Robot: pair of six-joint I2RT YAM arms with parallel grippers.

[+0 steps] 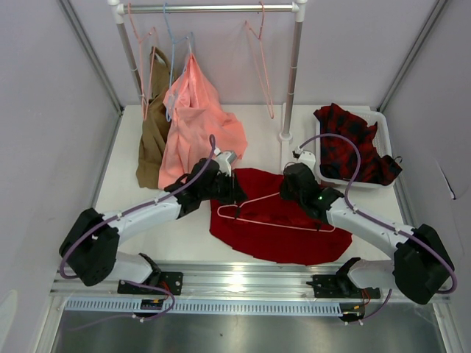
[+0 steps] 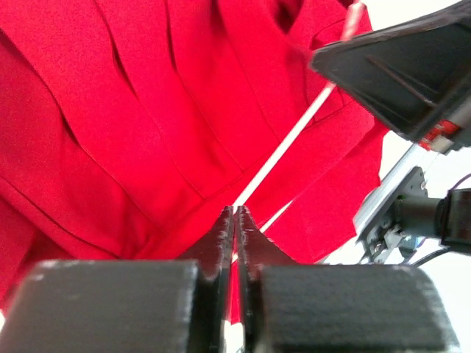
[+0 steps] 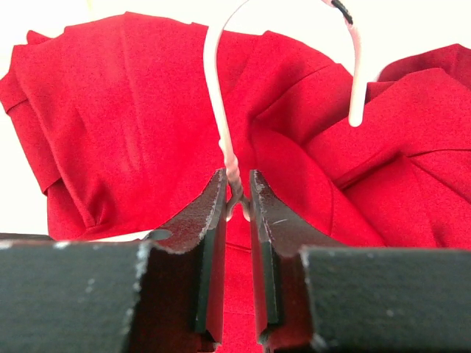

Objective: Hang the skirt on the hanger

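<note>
The deep-red skirt (image 1: 294, 239) lies spread flat on the table in front of both arms. On it lies the pale-pink wire hanger (image 1: 280, 223), hook end toward the right arm. My right gripper (image 1: 285, 197) is shut on the hanger's twisted neck just below the hook (image 3: 215, 110), with red skirt (image 3: 125, 110) filling the background behind the right gripper (image 3: 237, 176). My left gripper (image 1: 237, 197) is at the hanger's left shoulder. Up close, the left gripper (image 2: 235, 209) has its jaws almost together, and the hanger wire (image 2: 291, 136) runs in between the tips over the pleated skirt (image 2: 110, 110).
A clothes rack (image 1: 213, 9) stands at the back with a salmon-pink garment (image 1: 195, 125), a brown garment (image 1: 152, 140), a light blue hanger (image 1: 173, 51) and a spare pink hanger (image 1: 259, 59). Its right post (image 1: 292, 81) is close behind the right gripper. A white bin (image 1: 383, 118) at right holds a red-and-black checked garment (image 1: 353, 143).
</note>
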